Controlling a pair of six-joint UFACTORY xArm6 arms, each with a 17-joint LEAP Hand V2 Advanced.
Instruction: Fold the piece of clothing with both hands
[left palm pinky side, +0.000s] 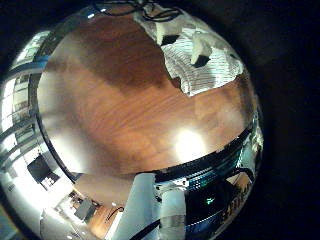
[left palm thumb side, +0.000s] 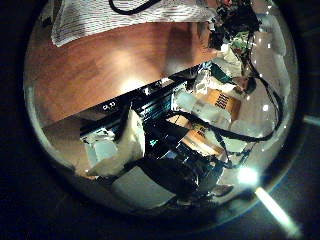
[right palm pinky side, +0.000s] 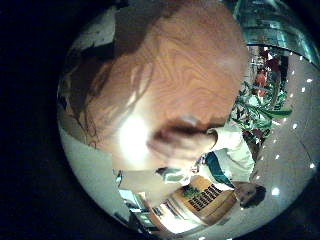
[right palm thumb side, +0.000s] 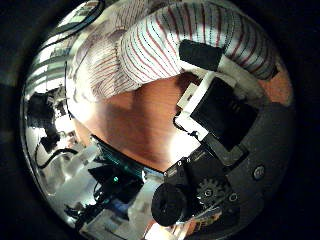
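A striped garment (right palm thumb side: 165, 45) lies bunched on the wooden table (left palm pinky side: 120, 100) and fills much of the right thumb side palm view. My right hand (right palm thumb side: 215, 105) is at it, fingers curled in, with a fingertip (right palm thumb side: 200, 55) pressed into a fold of the cloth. From the left palm the same garment (left palm pinky side: 205, 60) sits at the table's far side with dark hand parts on it. It also shows in the left thumb side palm view as a striped garment edge (left palm thumb side: 120, 20). My left hand (left palm pinky side: 160, 210) is at the cloth too, its fingers over the garment.
Bare table wood (right palm pinky side: 170, 70) spreads beside the garment. The table's edge (left palm thumb side: 120, 100) runs past my left hand, with cluttered equipment and room furniture (left palm thumb side: 190, 120) beyond it.
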